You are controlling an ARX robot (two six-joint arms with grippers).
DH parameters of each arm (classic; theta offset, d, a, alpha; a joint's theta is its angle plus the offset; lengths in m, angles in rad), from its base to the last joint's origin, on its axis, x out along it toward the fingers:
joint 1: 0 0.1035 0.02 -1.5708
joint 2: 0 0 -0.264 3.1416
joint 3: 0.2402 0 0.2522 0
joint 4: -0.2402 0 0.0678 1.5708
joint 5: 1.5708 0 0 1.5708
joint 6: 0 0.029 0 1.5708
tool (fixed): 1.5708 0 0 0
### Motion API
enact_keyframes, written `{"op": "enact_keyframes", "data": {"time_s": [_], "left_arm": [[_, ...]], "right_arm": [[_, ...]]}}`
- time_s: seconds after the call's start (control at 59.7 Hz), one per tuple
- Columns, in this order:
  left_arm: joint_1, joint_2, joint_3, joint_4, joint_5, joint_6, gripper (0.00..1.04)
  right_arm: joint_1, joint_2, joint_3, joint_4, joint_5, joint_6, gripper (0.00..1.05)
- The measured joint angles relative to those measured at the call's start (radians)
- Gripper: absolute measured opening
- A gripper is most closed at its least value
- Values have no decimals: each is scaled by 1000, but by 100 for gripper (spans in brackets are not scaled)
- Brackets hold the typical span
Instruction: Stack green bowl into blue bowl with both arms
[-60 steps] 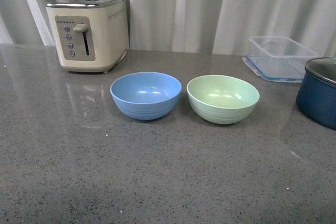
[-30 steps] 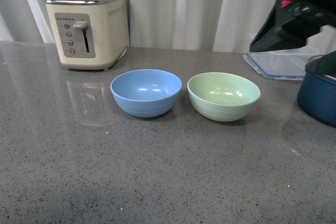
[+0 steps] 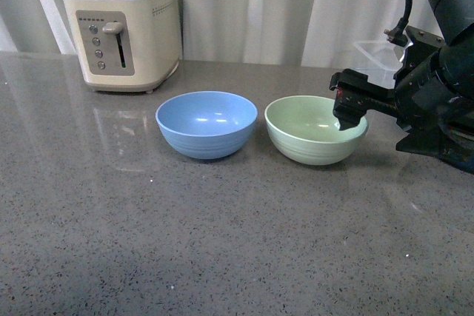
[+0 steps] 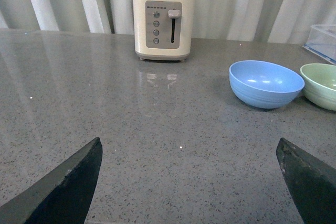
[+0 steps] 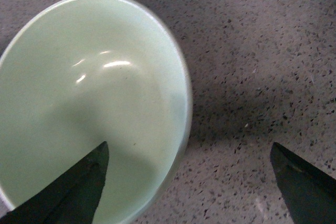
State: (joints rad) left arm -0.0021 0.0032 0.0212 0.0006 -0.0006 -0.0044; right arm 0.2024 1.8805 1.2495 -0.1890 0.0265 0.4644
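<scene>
Green bowl (image 3: 315, 129) sat upright on the grey speckled counter (image 3: 222, 249), just beside the blue bowl (image 3: 206, 123) and to its right as I faced them, their rims close but with a thin strip of counter between. My right gripper (image 5: 189, 145) was at the green bowl's outer edge, the side away from the blue bowl. Its jaws were spread wide and held nothing. In the right wrist view one finger (image 5: 79, 187) was over the pale inside of the bowl and the other (image 5: 304, 182) over bare counter outside it, so the rim lay between the two (whether either finger touched the plastic, I could not tell). My right arm (image 3: 437, 86) reached in from the right of the front view, partly covering a clear plastic container (image 3: 374, 53) near the curtain (image 3: 252, 5). My left gripper (image 4: 188, 142) was also wide open with nothing in it, over bare counter and well apart from both bowls; it did not show in the front view. A cream toaster (image 3: 122, 35) stood at the back left, behind the blue bowl.
</scene>
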Motion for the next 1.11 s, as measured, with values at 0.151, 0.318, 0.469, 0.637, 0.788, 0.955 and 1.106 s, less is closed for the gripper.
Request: {"op": "enact_keyframes", "data": {"time_s": [0.151,0.318,0.469,0.637,0.788,0.955,1.106], "left_arm": [[0,0,0,0,0,0,98],[0,0,0,0,0,0,98],[0,0,0,0,0,0,98],[0,0,0,0,0,0,98],[0,0,0,0,0,0,98],[0,0,0,0,0,0,98],[0,0,0,0,0,0,98]], "right_arm": [[-26,57,56,-33,12,24,53],[-35,77,83,-50,22,41,28],[-37,76,90,-61,21,49,6],[-36,30,100,-62,11,47,1],[-13,-31,146,-69,0,36,1],[68,-79,224,-72,-5,15,1],[172,-65,272,-70,12,-18,1]]}}
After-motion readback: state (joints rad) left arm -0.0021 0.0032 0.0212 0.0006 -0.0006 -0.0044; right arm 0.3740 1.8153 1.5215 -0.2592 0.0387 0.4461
